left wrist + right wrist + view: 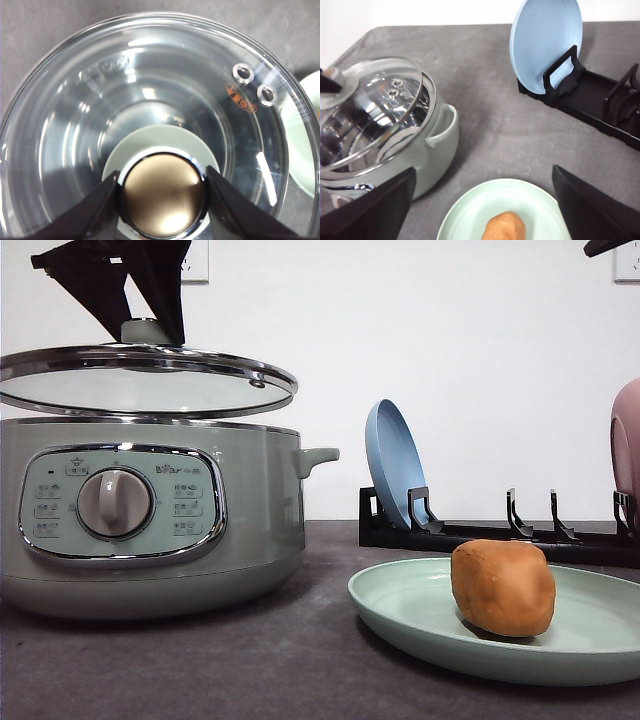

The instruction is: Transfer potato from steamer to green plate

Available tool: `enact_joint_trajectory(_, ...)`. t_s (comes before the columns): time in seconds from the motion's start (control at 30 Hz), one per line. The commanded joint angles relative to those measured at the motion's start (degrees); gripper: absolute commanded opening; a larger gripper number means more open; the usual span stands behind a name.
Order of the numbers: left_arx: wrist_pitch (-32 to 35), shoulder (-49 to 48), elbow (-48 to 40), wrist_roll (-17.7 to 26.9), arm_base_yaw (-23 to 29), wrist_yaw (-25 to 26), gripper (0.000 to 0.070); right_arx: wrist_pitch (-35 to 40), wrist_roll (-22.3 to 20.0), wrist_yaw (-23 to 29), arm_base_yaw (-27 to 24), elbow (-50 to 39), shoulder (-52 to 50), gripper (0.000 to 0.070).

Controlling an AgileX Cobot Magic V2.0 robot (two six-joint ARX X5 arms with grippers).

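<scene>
The orange-brown potato [503, 588] lies on the pale green plate [400, 615] at the front right, apart from both grippers. At the left stands the sage-green steamer [250, 500]. Its glass lid [150, 385] hangs tilted just above the rim, and my left gripper [147, 332] is shut on the lid's knob. In the left wrist view the left gripper [162, 197] clamps the knob [160, 185] from both sides. My right gripper [483, 175] is open and high above the potato [504, 227] and green plate [470, 210], with nothing between its fingers.
A black dish rack [480, 535] runs along the back right and holds a blue plate [395, 465] upright. A pink plate [628, 440] shows at the right edge. Bare dark tabletop lies between the steamer [437, 145] and the rack [590, 100].
</scene>
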Motion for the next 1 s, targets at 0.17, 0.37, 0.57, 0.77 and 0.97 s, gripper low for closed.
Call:
enact_joint_trajectory(0.17, 2.4, 0.7, 2.4, 1.6, -0.3, -1.3, 0.0001, 0.1, -0.6, 0.2, 0.4, 0.7, 0.2, 0.0549)
enact_joint_trajectory(0.37, 2.4, 2.6, 2.4, 1.6, -0.3, -1.3, 0.0001, 0.2, -0.6, 0.3, 0.4, 0.7, 0.2, 0.0549)
enact_joint_trajectory(0.57, 3.1, 3.0, 2.4, 1.6, -0.3, -1.4, 0.0001, -0.1, -0.6, 0.2, 0.4, 0.7, 0.2, 0.0549)
enact_joint_trajectory(0.77, 2.9, 3.2, 2.4, 1.8, -0.2, -1.5, 0.0001, -0.1, -0.6, 0.3, 0.4, 0.7, 0.2, 0.0549)
enact_joint_trajectory(0.97, 2.4, 4.6, 2.4, 1.8, -0.3, -1.5, 0.0001, -0.1, -0.6, 0.3, 0.4, 0.7, 0.2, 0.0549)
